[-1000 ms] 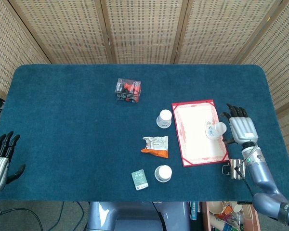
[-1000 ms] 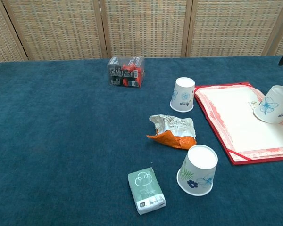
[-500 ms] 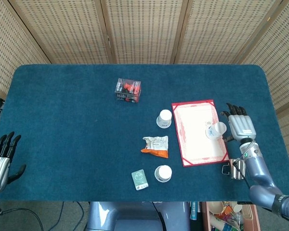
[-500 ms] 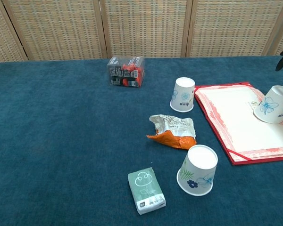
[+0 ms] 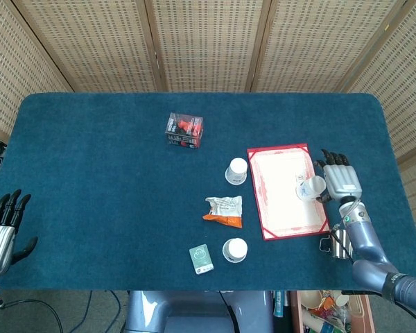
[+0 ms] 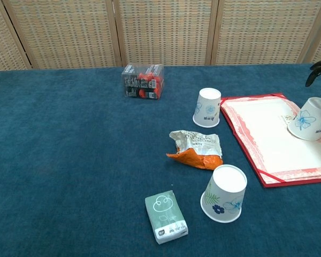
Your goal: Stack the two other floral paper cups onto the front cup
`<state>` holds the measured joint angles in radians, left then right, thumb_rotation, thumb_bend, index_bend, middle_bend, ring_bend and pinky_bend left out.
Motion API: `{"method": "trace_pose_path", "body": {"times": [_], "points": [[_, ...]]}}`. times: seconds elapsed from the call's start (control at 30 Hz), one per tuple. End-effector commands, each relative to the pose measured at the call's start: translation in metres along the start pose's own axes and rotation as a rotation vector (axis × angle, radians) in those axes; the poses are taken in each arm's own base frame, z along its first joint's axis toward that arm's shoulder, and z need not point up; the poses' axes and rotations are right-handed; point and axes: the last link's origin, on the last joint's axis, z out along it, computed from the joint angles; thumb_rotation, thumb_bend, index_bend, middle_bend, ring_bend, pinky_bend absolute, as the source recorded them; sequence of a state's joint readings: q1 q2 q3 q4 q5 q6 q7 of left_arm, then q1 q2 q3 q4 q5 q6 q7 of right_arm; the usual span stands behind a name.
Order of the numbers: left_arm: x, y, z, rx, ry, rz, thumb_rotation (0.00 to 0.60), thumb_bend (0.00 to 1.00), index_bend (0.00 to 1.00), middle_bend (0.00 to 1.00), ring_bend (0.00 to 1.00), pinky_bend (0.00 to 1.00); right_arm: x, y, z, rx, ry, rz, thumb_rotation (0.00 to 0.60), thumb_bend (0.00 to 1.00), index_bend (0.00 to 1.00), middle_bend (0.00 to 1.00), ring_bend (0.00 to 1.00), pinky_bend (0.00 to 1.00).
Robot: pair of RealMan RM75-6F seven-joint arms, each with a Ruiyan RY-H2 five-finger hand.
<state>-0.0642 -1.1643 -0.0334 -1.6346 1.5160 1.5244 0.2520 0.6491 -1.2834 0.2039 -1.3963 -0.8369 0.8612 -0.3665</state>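
Front cup (image 6: 224,193): upside down on the blue table (image 6: 69,160), low in the chest view, right of the middle.
Green pack (image 6: 166,217): flat on the table, just left of the front cup.
Snack wrapper (image 6: 197,149): crumpled, orange and white, a bit behind the front cup.
Left hand (image 5: 0,229): at the lower left edge of the head view, fingers straight and apart, holding nothing.
Right hand (image 5: 340,182): at the right of the head view, fingers spread and holding nothing, right beside the right cup; I cannot tell if they touch.
Right cup (image 6: 310,119): upside down on the red folder (image 6: 267,139), at the right edge.
Back cup (image 6: 207,107): upside down, just left of the folder.
Red box (image 6: 143,82): farthest back, above the middle.
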Motion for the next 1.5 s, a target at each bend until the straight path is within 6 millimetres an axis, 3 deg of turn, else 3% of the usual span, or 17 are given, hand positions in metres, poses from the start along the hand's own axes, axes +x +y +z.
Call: {"method": "trace_pose_path", "body": {"times": [0.03,0.2,0.43,0.77,1.0,1.2,1.5], "points": [[0.000,0.000,0.000,-0.001,-0.001,0.001,0.600,0.31,0.00,0.00,0.00,0.00,-0.002,0.000,0.002,-0.004,-0.004,-0.005,0.600,0.07,0.29,0.00,0.00,0.00],[0.001,0.001,0.000,-0.002,-0.001,0.002,0.600,0.31,0.00,0.00,0.00,0.00,-0.007,0.002,0.004,-0.017,-0.019,-0.015,0.600,0.07,0.30,0.00,0.00,0.00],[0.001,0.002,0.000,-0.002,-0.006,0.004,0.600,0.31,0.00,0.00,0.00,0.00,-0.009,0.002,0.006,-0.027,-0.009,-0.006,0.600,0.07,0.43,0.09,0.00,0.00],[0.002,0.002,-0.001,-0.007,-0.005,-0.002,0.600,0.31,0.00,0.00,0.00,0.00,-0.012,-0.002,0.006,-0.024,0.005,-0.007,0.600,0.07,0.49,0.15,0.00,0.00],[0.003,0.002,0.000,-0.007,-0.008,-0.005,0.600,0.31,0.00,0.00,0.00,0.00,0.010,-0.004,-0.004,-0.005,0.060,-0.010,0.600,0.07,0.50,0.15,0.00,0.00],[0.004,0.003,0.000,-0.013,-0.007,-0.009,0.600,0.31,0.00,0.00,0.00,0.00,0.049,-0.018,-0.041,0.079,0.160,0.003,0.600,0.07,0.51,0.15,0.00,0.00],[0.004,0.003,-0.001,-0.015,-0.004,-0.013,0.600,0.31,0.00,0.00,0.00,0.00,0.064,-0.041,-0.112,0.258,0.249,-0.025,0.600,0.07,0.51,0.15,0.00,0.00]]}}
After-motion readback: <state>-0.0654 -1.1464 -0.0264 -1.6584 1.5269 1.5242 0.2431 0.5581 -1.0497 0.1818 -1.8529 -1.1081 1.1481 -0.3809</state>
